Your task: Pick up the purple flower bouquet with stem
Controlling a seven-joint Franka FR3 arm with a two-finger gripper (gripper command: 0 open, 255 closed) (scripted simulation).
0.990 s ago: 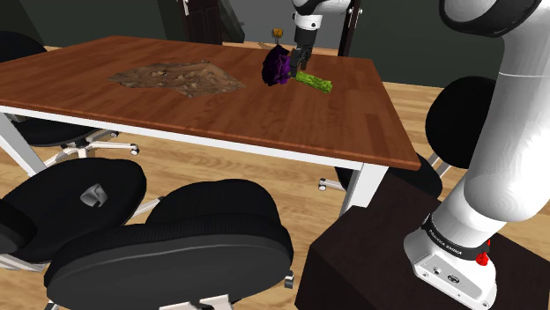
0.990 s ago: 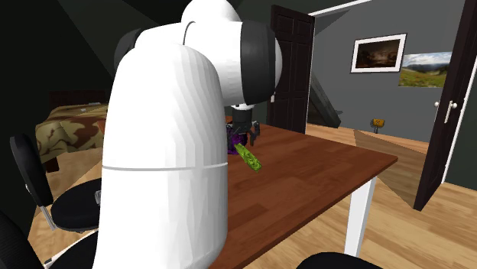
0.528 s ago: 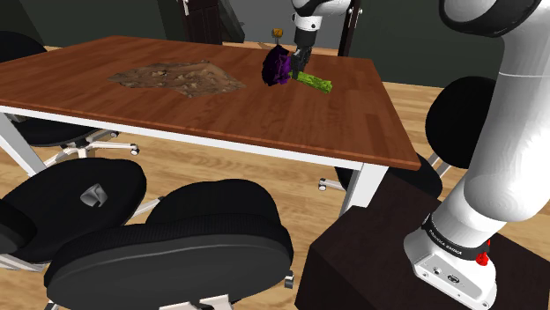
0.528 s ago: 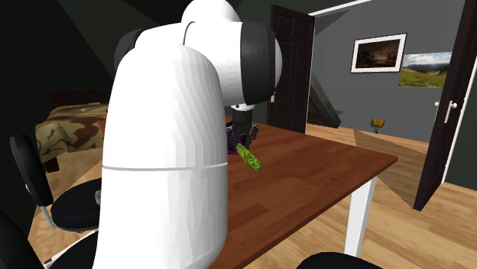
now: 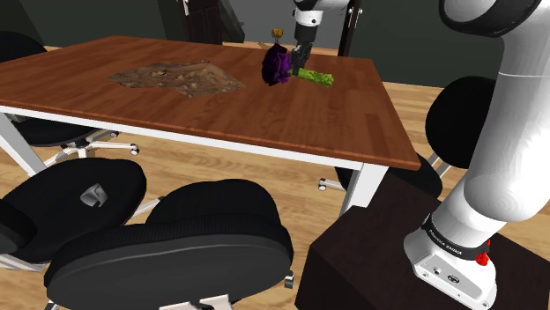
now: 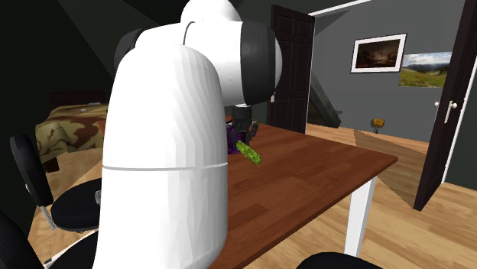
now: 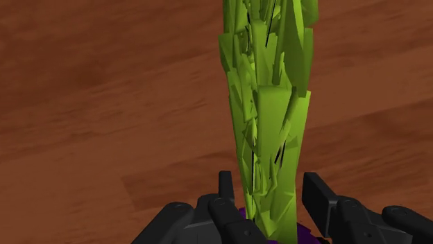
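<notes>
Two fingers (image 7: 320,202) clasp the bouquet stem (image 7: 269,118).

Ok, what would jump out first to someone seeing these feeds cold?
The purple bouquet toward the far side of the table in the shoulder view, with the black gripper shut on its bright green stem. Next, the rough brown patch mid-table, and the huge white arm looming at the second exterior view's left.

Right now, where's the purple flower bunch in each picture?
Shoulder view: bouquet top middle, near the table's far edge.
Second exterior view: middle, beside the white arm, over the table.
Wrist view: green stem between the jaws, table behind.
Shared landmark: the table.
</notes>
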